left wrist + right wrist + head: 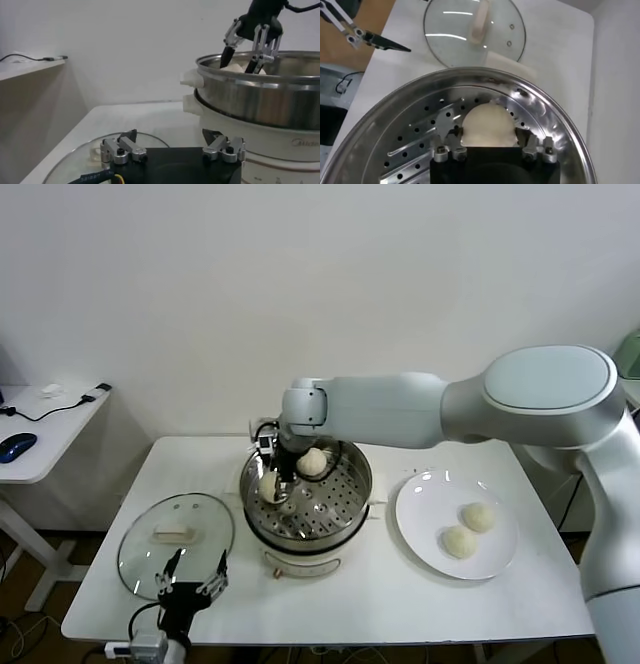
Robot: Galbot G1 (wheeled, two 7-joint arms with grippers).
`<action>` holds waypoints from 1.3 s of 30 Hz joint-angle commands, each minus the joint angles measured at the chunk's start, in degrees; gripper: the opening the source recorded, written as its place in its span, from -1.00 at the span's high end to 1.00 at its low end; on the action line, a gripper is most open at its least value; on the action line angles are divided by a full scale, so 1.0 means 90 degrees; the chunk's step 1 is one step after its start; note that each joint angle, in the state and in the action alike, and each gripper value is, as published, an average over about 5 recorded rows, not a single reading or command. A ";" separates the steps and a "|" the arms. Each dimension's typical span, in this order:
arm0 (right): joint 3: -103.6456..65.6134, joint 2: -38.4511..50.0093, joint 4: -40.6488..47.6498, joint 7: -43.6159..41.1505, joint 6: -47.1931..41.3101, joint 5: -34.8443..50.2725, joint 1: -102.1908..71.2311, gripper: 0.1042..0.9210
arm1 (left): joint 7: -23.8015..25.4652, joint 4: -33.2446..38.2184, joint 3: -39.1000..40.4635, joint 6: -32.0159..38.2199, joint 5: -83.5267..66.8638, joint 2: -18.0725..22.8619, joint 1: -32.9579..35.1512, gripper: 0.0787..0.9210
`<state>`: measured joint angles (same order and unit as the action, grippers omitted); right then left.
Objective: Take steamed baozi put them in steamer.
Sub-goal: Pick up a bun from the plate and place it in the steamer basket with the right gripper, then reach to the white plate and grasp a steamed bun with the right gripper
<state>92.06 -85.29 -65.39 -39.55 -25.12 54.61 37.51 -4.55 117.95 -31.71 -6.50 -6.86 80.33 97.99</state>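
The steamer (pixel 352 506) stands mid-table, a shiny steel pot with a perforated tray. Two steamed baozi lie in it: one at the far side (pixel 313 462), one at the near left (pixel 268 486). My right gripper (pixel 275 482) reaches down into the pot, and its open fingers stand on either side of that near-left baozi (pixel 487 125), which rests on the tray. Two more baozi (pixel 479 516) (pixel 459 541) lie on the white plate (pixel 425 489) at the right. My left gripper (pixel 190 577) hangs open and holds nothing at the table's front left, over the glass lid's near edge.
The glass lid (pixel 175 534) with its white handle lies flat left of the steamer. A small side table (pixel 45 434) with a blue mouse and cables stands farther left. The wall runs close behind the table.
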 commanded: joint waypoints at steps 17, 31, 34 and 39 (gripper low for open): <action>0.1439 0.3860 -0.1767 -0.1945 0.1369 -0.1034 0.2479 -0.76 | 0.0007 0.0084 0.0009 -0.0016 0.0017 -0.0027 -0.0002 -0.77; 0.1043 0.5727 -0.1994 -0.1547 0.1140 -0.3094 0.0264 -0.76 | -0.0004 -0.0077 0.0006 -0.0021 0.0044 0.0009 -0.0059 -0.77; 0.0711 0.5760 -0.1877 -0.1422 0.1032 -0.3264 -0.0260 -0.76 | 0.0000 -0.0071 -0.0011 -0.0039 0.0065 0.0040 -0.0041 -0.77; 0.0136 0.5711 -0.1584 -0.1200 0.0874 -0.3401 -0.1024 -0.76 | 0.0001 -0.0070 -0.0036 -0.0047 0.0081 0.0071 0.0000 -0.77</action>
<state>99.47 -39.58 -80.61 -52.12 -15.93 30.20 40.47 -4.58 117.49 -32.02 -6.86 -6.07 81.01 98.20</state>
